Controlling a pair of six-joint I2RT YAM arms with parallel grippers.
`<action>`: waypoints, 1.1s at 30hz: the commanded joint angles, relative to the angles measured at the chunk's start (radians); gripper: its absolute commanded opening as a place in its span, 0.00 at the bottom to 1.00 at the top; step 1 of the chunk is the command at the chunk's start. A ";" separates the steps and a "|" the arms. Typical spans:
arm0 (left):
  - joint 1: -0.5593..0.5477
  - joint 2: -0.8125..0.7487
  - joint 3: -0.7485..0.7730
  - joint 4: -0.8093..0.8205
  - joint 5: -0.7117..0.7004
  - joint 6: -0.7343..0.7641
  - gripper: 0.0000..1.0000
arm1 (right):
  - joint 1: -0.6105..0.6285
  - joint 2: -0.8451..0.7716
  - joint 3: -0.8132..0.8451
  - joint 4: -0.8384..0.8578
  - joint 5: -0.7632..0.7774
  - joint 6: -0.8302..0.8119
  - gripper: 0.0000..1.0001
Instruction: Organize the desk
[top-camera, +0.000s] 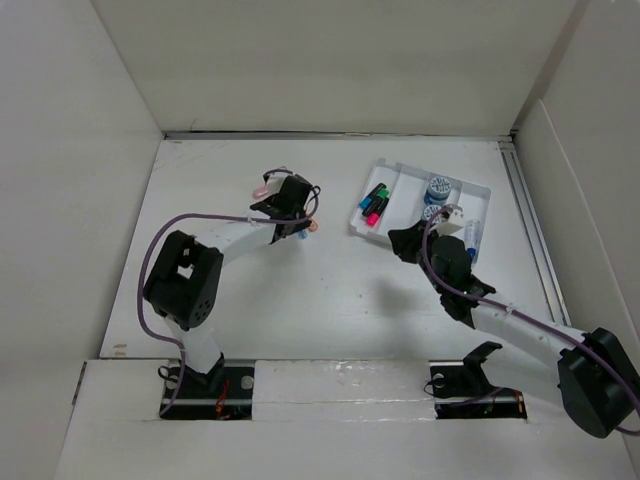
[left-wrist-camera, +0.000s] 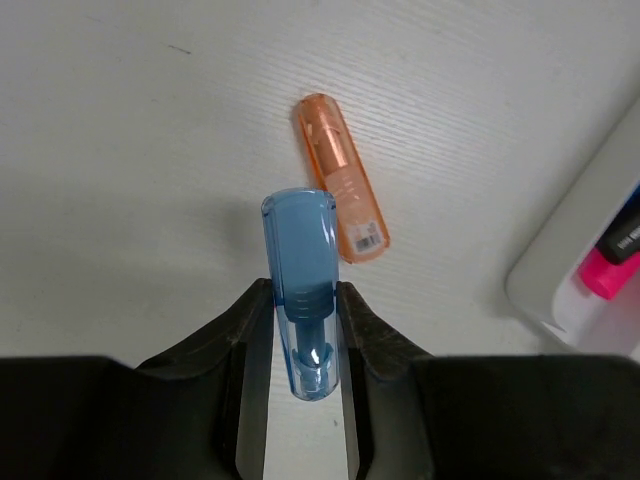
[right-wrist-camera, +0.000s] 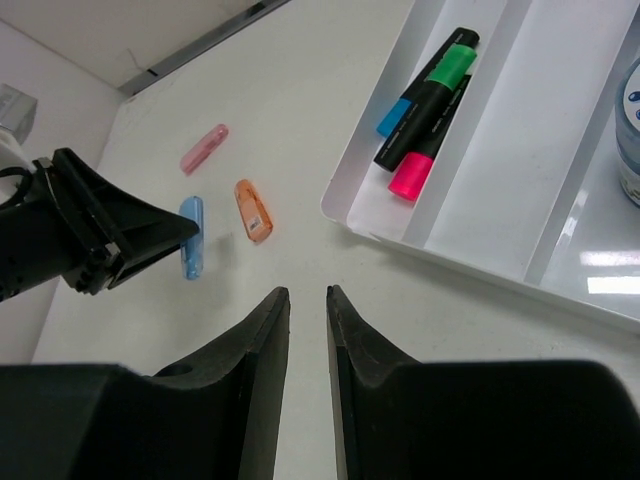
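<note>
The white desk (top-camera: 330, 300) carries three small capped sticks. My left gripper (left-wrist-camera: 303, 305) is shut on the translucent blue stick (left-wrist-camera: 299, 250), low over the desk; the jaws press on both of its sides. An orange stick (left-wrist-camera: 341, 178) lies just beyond it, and a pink stick (right-wrist-camera: 204, 148) lies farther off. In the top view the left gripper (top-camera: 301, 226) is at mid desk, left of the tray. My right gripper (right-wrist-camera: 308, 292) is empty, with its jaws only a narrow gap apart, and hovers over bare desk near the tray's front corner (top-camera: 402, 242).
A white four-compartment tray (top-camera: 402, 205) stands at the back right. It holds several highlighters (right-wrist-camera: 425, 110) in its left slot and two round blue-and-white rolls (top-camera: 437, 188) farther right. The tray's edge (left-wrist-camera: 570, 255) shows in the left wrist view. White panels wall the desk.
</note>
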 joint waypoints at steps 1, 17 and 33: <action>-0.058 -0.082 0.061 0.001 0.006 0.038 0.10 | -0.007 -0.037 0.034 0.033 0.023 -0.008 0.27; -0.273 0.418 0.765 0.067 0.273 0.290 0.13 | -0.007 -0.366 -0.120 0.056 0.179 0.032 0.27; -0.273 0.541 0.861 0.053 0.218 0.319 0.14 | -0.007 -0.403 -0.103 -0.002 0.226 0.033 0.24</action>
